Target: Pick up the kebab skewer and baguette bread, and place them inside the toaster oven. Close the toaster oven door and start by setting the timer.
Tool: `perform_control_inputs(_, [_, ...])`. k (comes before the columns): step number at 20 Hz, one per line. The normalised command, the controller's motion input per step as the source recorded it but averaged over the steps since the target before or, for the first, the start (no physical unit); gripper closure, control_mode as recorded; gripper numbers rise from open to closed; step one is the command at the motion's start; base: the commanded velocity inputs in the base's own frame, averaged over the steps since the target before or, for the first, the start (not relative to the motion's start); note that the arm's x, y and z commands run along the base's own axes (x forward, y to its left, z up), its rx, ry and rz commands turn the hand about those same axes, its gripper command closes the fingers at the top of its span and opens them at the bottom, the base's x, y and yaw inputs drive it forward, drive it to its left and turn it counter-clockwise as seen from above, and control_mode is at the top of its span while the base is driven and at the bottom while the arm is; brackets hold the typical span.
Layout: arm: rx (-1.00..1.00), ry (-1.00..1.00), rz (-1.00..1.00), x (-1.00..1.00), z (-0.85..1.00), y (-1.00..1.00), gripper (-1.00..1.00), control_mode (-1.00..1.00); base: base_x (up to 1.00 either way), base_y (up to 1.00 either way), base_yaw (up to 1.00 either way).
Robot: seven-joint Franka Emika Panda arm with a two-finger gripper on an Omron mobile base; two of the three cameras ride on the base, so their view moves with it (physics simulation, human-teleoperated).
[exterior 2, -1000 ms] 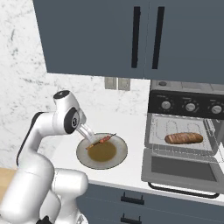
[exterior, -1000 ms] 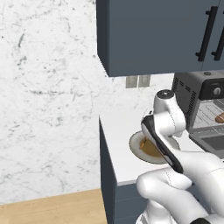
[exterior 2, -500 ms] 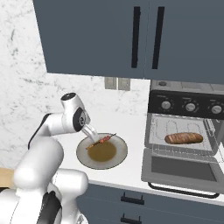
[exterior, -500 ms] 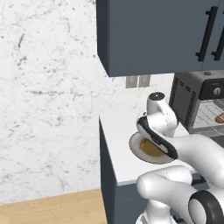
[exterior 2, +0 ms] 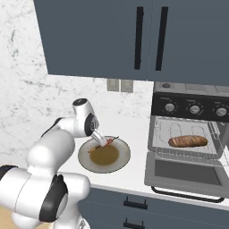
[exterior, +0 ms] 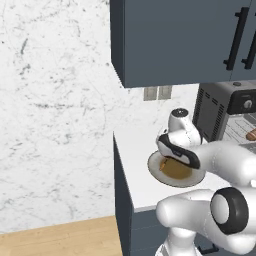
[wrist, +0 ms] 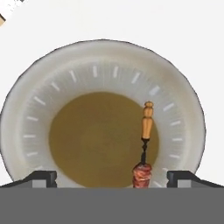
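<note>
We've got our gripper hanging over the plate, fingers spread wide, kebab skewer lying between them; baguette bread on the toaster oven rack.

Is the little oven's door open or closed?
Open. The toaster oven door hangs down flat in front, and the baguette bread lies on the rack inside.
</note>
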Motion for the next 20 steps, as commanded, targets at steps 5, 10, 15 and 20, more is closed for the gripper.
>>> perform_control_inputs(5, [0.0,0.0,0.0,0.38,-0.25,0.0,-1.0,-1.0,0.0,0.0,0.0])
perform_control_inputs(10, [0.0,0.0,0.0,0.34,-0.32,-0.03,-1.0,-1.0,0.0,0.0,0.0])
perform_control_inputs(15, [0.0,0.0,0.0,0.29,-0.31,-0.03,-1.0,-1.0,0.0,0.0,0.0])
perform_control_inputs(20, [0.0,0.0,0.0,0.26,-0.28,-0.01,-1.0,-1.0,0.0,0.0,0.0])
